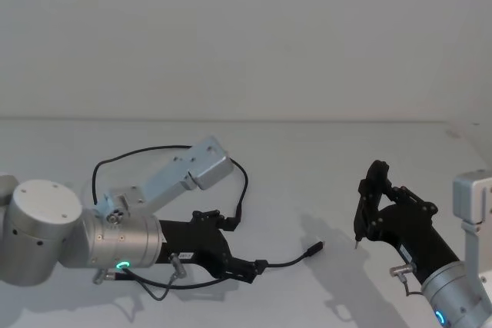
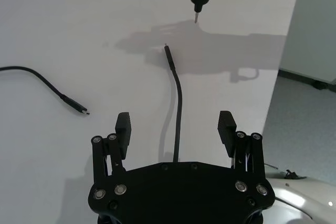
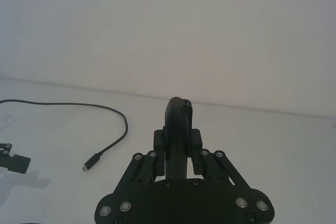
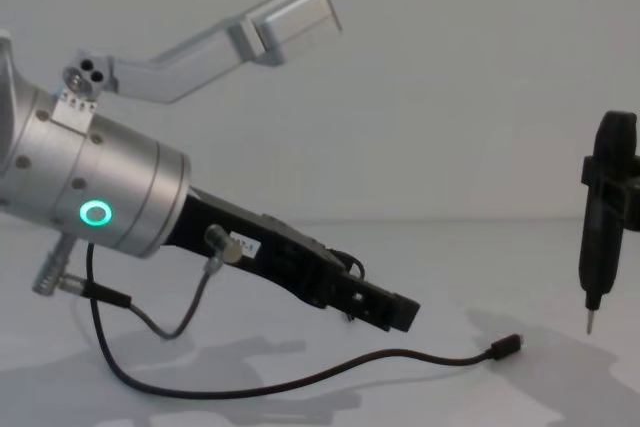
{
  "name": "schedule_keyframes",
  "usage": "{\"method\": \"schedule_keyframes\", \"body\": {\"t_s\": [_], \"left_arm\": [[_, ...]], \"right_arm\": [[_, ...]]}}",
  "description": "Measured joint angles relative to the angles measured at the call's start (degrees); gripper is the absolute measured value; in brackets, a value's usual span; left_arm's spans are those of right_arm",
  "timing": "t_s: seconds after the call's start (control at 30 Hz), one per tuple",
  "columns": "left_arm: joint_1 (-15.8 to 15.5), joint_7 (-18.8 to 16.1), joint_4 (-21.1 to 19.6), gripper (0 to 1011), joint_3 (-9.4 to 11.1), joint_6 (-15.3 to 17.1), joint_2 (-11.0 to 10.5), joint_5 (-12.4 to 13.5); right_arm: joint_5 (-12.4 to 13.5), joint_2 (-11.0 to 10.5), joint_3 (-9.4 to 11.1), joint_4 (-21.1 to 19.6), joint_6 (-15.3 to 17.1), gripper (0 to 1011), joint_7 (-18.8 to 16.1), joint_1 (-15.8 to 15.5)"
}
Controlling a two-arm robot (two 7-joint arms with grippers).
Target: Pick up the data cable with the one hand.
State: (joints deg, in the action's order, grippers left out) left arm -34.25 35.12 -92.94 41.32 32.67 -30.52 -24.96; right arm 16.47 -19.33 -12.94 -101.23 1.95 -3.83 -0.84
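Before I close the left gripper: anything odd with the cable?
Nothing stands out. The cable lies loose on the table, passing beneath the open left gripper; right gripper holds a pointed tool upright, apart.

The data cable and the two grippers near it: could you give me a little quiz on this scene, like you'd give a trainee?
1. True or false: the left gripper is shut on the data cable.
2. What does the right gripper hold? A) a black pointed tool B) a cable plug C) nothing
3. Fill in: the plug nearest the right gripper lies on the white ____.

Key: 1 false, it is open, with the cable running between its jaws. 2 A. 3 table.
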Motion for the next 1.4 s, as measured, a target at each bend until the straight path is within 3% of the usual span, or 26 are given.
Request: {"method": "schedule_keyframes", "body": {"t_s": [0.57,0.73,1.1,1.4], "left_arm": [[0.3,-3.9,3.3,1001,0.0,4.8,3.3,-2.3],[-0.2,-4.0,4.4,1001,0.7,4.4,3.7,-1.9],[-1.8,-2.5,6.7,1001,3.1,0.1,4.0,0.8],[-2.0,-2.5,7.6,1001,3.5,0.2,4.8,1.5]], "right_arm": [[0.0,0.0,0.0,0.0,0.0,279,0.0,0.0],[0.0,0.0,0.0,0.0,0.0,279,0.0,0.0],[0.0,0.0,0.0,0.0,0.0,279,0.0,0.0],[0.0,0.0,0.0,0.0,0.0,279,0.0,0.0]]}}
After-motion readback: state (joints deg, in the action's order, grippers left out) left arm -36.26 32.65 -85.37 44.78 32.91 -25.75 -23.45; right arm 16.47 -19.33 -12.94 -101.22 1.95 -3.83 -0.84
